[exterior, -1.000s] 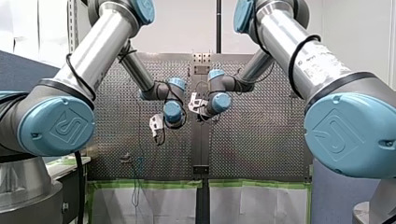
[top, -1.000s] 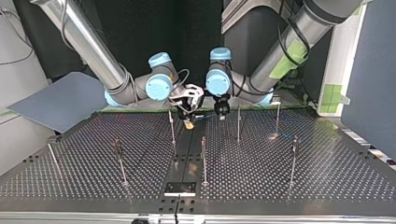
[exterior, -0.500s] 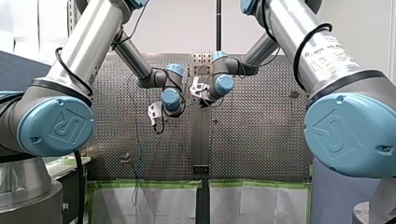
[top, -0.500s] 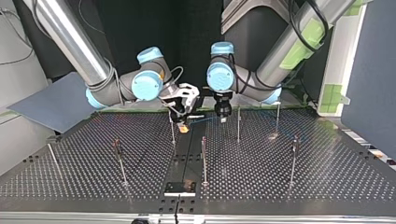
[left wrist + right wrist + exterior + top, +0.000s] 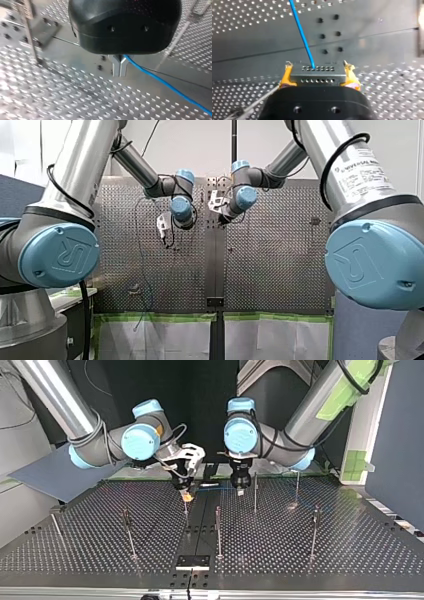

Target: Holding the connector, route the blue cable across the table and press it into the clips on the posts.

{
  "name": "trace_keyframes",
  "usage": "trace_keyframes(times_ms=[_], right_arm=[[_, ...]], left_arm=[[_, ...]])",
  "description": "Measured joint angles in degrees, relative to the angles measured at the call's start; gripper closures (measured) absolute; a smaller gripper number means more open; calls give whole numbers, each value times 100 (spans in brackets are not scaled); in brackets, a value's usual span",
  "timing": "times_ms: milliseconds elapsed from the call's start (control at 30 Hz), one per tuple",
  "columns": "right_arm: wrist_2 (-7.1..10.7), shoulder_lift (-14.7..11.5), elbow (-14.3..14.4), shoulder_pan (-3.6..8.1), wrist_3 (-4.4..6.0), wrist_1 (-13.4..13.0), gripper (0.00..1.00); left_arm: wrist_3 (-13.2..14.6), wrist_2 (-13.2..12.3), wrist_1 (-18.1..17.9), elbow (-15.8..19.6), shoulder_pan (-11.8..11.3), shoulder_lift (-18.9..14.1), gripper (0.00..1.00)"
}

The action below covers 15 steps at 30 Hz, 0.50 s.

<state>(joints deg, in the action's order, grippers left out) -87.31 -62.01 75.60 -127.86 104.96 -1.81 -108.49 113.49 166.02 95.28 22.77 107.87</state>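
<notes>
My right gripper [image 5: 318,68] is shut on a grey connector [image 5: 317,75], its yellow pads [image 5: 286,75] clamping both ends. The blue cable [image 5: 302,32] leaves the connector's face and runs ahead over the plate. My left gripper [image 5: 120,71] has its metal fingers shut on the blue cable [image 5: 165,83], which trails off beside it. In the top view my right gripper [image 5: 186,494] hangs just above a thin post [image 5: 185,507]. My left gripper [image 5: 240,490] is close beside another post [image 5: 255,492], and the cable [image 5: 217,488] spans between the two grippers.
Several thin posts stand on the perforated table [image 5: 280,555], among them a middle one [image 5: 218,530] and outer ones [image 5: 314,530] [image 5: 128,532]. A dark centre strip [image 5: 200,530] ends at a small plate [image 5: 193,561]. Slack cable [image 5: 142,270] hangs at the front view's left.
Both arms have risen higher above the table. In the top view my right gripper has shifted left with the connector, onto the post, and my left gripper has come slightly nearer the camera.
</notes>
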Motion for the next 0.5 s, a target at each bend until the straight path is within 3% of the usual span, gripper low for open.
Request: trace_keyframes(times_ms=[500], right_arm=[[11,-691,-9,61,-8,180,100]], left_arm=[[145,-240,213,-149,23,-716,100]])
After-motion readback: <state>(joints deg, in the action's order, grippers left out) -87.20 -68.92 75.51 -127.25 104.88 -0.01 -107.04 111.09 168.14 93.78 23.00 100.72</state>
